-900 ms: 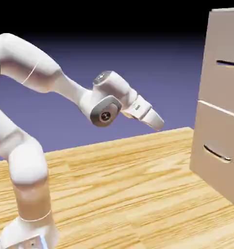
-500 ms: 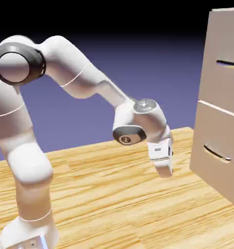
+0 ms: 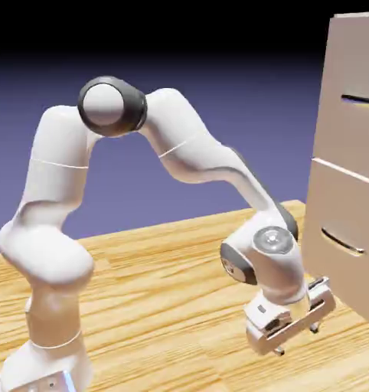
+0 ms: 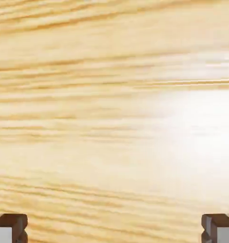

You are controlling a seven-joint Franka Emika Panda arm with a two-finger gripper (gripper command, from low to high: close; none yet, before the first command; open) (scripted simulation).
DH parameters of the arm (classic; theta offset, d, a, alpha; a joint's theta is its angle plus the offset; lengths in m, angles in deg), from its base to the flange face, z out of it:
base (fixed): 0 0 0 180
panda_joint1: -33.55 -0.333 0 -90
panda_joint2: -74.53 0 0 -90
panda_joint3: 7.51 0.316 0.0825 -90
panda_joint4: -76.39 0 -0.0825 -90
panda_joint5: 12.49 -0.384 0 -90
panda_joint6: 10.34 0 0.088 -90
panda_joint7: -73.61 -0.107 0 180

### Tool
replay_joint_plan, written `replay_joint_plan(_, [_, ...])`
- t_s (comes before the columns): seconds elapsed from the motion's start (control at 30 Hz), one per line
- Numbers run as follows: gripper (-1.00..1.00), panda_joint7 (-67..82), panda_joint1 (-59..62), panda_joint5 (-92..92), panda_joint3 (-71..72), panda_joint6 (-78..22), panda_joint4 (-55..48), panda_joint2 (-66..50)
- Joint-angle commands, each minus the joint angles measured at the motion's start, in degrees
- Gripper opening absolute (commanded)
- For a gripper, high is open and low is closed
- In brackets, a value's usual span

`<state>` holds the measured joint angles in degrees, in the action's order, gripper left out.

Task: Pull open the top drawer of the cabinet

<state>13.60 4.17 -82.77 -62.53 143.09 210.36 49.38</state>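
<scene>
The parallel-jaw gripper (image 4: 114, 228) points down at the wood-grained tabletop (image 4: 102, 156), fingertips spread wide, nothing between them, perhaps for a later grasp. The top drawer (image 3: 354, 69) sits closed, above and beyond the jaws.

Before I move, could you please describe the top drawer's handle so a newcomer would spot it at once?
Find the tall beige cabinet at the exterior view's right edge. On its upper front panel sits a slim dark bar handle. It is straight, whereas the handle below curves and looks silvery.
</scene>
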Motion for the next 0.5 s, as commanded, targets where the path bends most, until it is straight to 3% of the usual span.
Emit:
replay_joint_plan(0.0, [0.00,-0.6,-1.0,-2.5,-2.0,-0.7,-1.0,-2.1])
replay_joint_plan(0.47, [0.00,-9.3,-15.3,-37.4,-29.3,-10.9,-14.4,-30.7])
